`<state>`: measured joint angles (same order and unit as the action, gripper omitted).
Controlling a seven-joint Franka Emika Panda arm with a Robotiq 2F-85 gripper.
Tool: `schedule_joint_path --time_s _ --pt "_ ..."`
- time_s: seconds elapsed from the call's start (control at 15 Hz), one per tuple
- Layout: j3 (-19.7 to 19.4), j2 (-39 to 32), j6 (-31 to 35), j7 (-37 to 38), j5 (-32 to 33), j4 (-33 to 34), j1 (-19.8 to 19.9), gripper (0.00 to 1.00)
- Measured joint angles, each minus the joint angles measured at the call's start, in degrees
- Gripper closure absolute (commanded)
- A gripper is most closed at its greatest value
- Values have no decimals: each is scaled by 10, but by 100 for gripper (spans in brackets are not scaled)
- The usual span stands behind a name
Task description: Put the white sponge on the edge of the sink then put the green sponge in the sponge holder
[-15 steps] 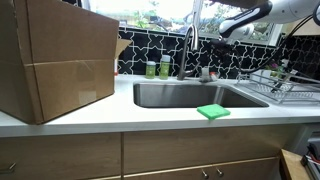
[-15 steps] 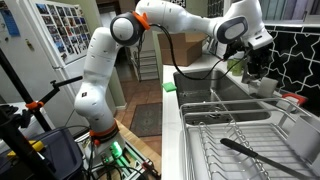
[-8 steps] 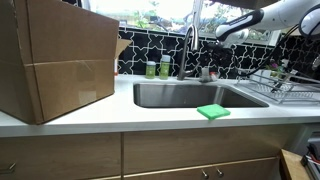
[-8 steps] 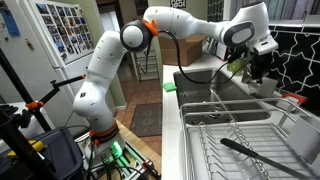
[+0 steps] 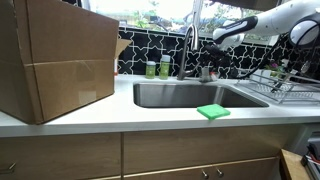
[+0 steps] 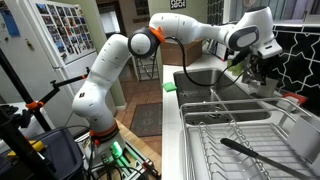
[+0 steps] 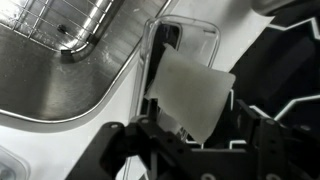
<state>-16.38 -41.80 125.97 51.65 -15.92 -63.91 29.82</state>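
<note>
The green sponge (image 5: pixel 212 112) lies flat on the front counter edge of the sink (image 5: pixel 150 104); it also shows in an exterior view (image 6: pixel 169 87). The white sponge (image 7: pixel 195 92) stands upright in the clear sponge holder (image 7: pixel 203 34) on the counter behind the sink. My gripper (image 7: pixel 195 126) hangs over the holder with the jaws apart, one finger on each side of the white sponge's near corner, not clamping it. In both exterior views the gripper (image 5: pixel 213 40) (image 6: pixel 252 68) is at the back of the sink near the faucet (image 5: pixel 190 45).
A large cardboard box (image 5: pixel 55 60) stands on the counter beside the sink. Two green bottles (image 5: pixel 157 69) stand at the back. A wire dish rack (image 5: pixel 285 82) (image 6: pixel 230 140) holding a dark utensil sits on the other side. The steel basin (image 7: pixel 60 60) is beside the holder.
The arm has swung toward the faucet and dropped a little, bringing the gripper over the sponge holder. The green sponge has not moved.
</note>
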Motion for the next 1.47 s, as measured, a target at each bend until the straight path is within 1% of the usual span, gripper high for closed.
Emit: schedule_joint_path --time_s 0.13,0.2,0.27,0.33,0.4,0.47,0.53,0.67,0.73,0.8,0.87,0.93,1.0,1.07,1.47 --pt "1 -10 -6 0 0 15 3 58" --pt "1 -14 -9 0 0 23 4 62" --pt "1 -17 -13 0 0 29 6 69" --pt "1 -20 -19 0 0 36 7 71" --pt "1 -22 -25 0 0 42 9 70" --pt "1 -24 -31 0 0 49 11 77" --pt "1 -27 -36 0 0 55 13 75" --pt "1 -30 -46 0 0 66 16 84" --pt "1 -31 -48 0 0 69 17 86" --pt "1 -31 -48 0 0 70 18 96" --pt "1 -31 -48 0 0 71 18 93" --pt "1 -31 -48 0 0 72 18 92" --pt "1 -31 -48 0 0 73 18 96" --pt "1 -31 -48 0 0 74 18 94" --pt "1 -25 -48 8 0 80 19 94"
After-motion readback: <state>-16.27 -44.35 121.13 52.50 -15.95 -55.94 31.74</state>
